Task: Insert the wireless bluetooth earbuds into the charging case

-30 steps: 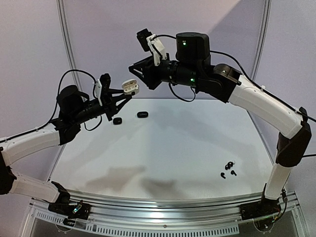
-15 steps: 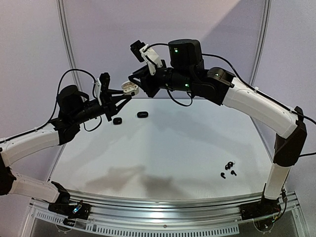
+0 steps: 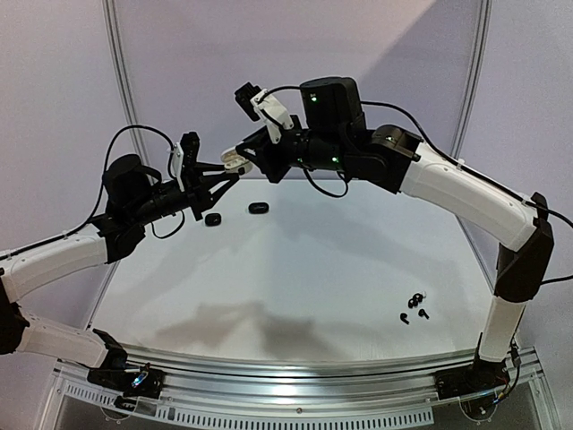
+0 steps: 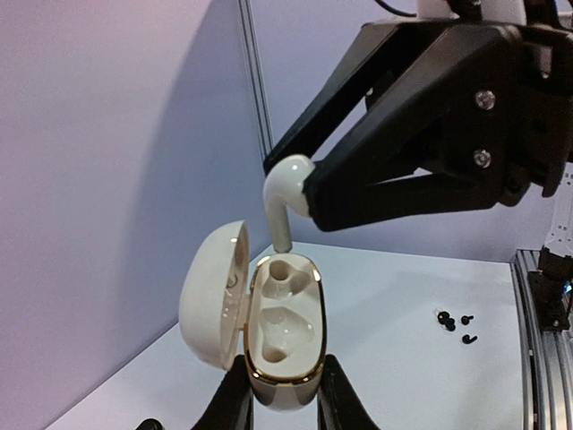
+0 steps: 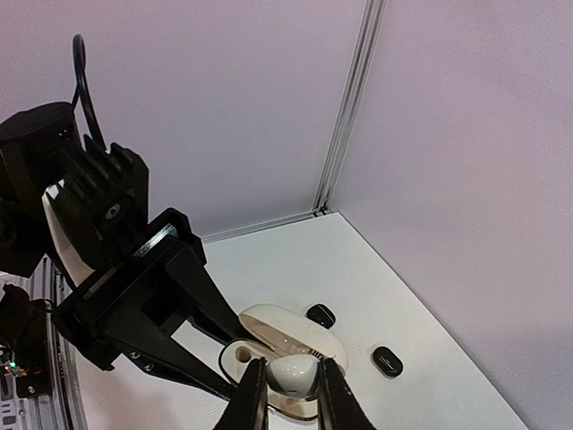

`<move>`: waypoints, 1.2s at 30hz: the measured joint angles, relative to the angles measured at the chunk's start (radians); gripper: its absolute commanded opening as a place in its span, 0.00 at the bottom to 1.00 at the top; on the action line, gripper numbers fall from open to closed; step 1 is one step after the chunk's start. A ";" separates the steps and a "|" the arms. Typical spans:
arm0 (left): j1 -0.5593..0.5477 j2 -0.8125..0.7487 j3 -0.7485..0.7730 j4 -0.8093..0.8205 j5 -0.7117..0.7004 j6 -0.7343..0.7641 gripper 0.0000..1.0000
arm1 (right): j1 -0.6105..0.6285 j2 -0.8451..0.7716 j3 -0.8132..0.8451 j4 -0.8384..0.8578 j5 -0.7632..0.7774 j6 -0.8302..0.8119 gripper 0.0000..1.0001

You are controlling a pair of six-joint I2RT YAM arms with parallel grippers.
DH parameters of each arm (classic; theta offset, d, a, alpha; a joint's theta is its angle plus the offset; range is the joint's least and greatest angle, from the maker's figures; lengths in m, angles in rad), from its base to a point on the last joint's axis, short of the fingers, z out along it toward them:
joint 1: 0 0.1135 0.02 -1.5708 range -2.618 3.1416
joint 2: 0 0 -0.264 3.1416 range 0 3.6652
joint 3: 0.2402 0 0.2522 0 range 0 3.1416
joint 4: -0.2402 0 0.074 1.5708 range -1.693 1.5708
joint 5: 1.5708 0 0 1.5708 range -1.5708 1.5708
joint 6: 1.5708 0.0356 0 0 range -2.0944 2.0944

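Overhead, a glossy white table (image 3: 295, 269) sits in a booth of pale lavender walls (image 3: 179, 54) joined by thin aluminium posts (image 3: 121, 81). Raised above the table's far edge, left of centre, the left gripper (image 4: 286, 390) is clamped tight on the lower end of a white charging case (image 4: 285, 327). The case is gold-rimmed, its lid (image 4: 210, 296) swung open to one side and both sockets showing.

The right gripper (image 5: 294, 394) comes in from the opposite side, its fingers narrowed on the bulb of a white earbud (image 4: 288, 179). That earbud hangs stem-down just above the case's farther socket; whether the stem tip touches the rim cannot be told.

Two small black cases (image 3: 258, 208) lie on the table below the grippers. A cluster of black earbuds (image 3: 414, 307) lies well apart, near the table's right front.
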 measured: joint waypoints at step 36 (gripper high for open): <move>0.000 0.000 0.000 -0.029 -0.018 0.008 0.00 | 0.007 0.036 0.000 -0.029 0.084 -0.082 0.00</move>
